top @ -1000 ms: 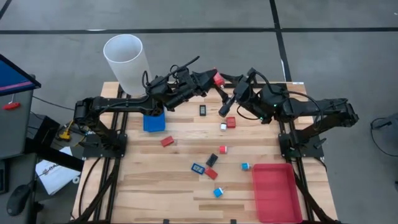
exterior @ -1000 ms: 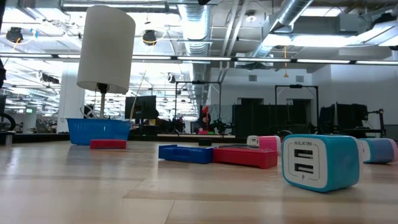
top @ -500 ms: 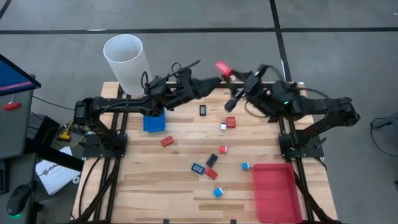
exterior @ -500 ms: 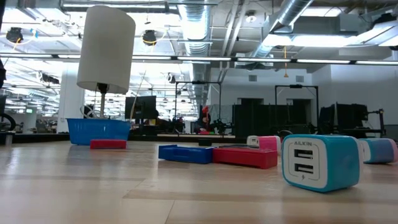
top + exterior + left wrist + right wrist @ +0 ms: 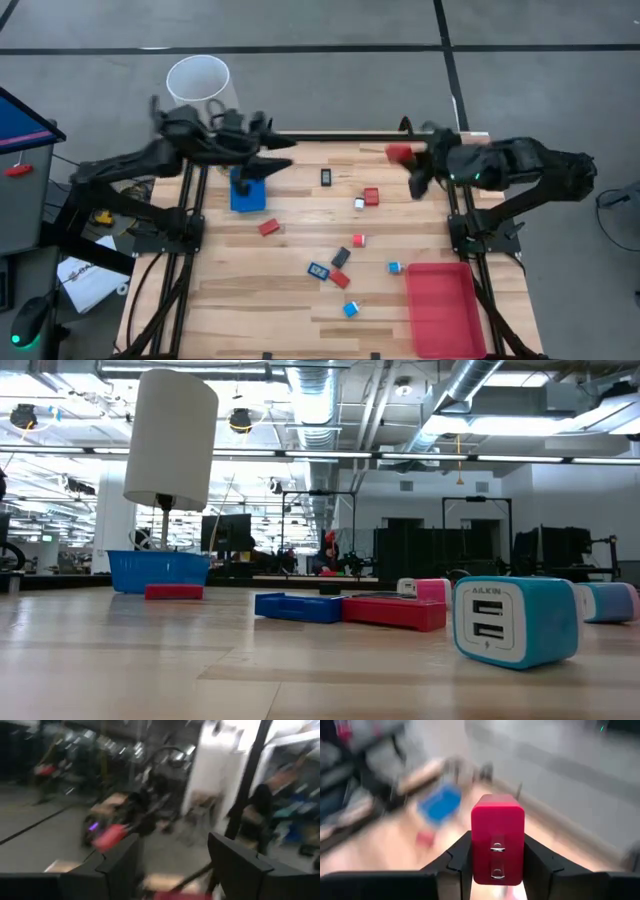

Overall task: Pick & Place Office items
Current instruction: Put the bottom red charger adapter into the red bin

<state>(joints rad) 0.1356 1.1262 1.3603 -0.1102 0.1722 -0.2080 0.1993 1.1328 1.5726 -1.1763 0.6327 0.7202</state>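
Note:
My right gripper hangs over the table's far right part, shut on a red block that has two metal prongs on its face. My left gripper is open and holds nothing; it hovers above the square blue bin at the far left. In the left wrist view the left gripper shows a wide gap between its fingers. Several small office items lie flat on the wood: a black one, a red one, a white one and a light blue one. My right gripper pinches the red block by its two opposite side faces, one finger on each side. The fingers come slanting down from the table's right, pointing left. The block is lifted clear of the table, its pronged face toward the wrist camera.
A flat red tray sits at the near right corner. A tall white cylinder stands beyond the far left corner, behind the blue bin. More pieces are scattered mid-table: a red one, a black one, a blue one and a light blue one.
A second ago both grippers met at the red block above the table's far edge. Since then my left arm has drawn back toward the table's left, ending over the blue bin without the block. My right gripper has carried the block toward the right.

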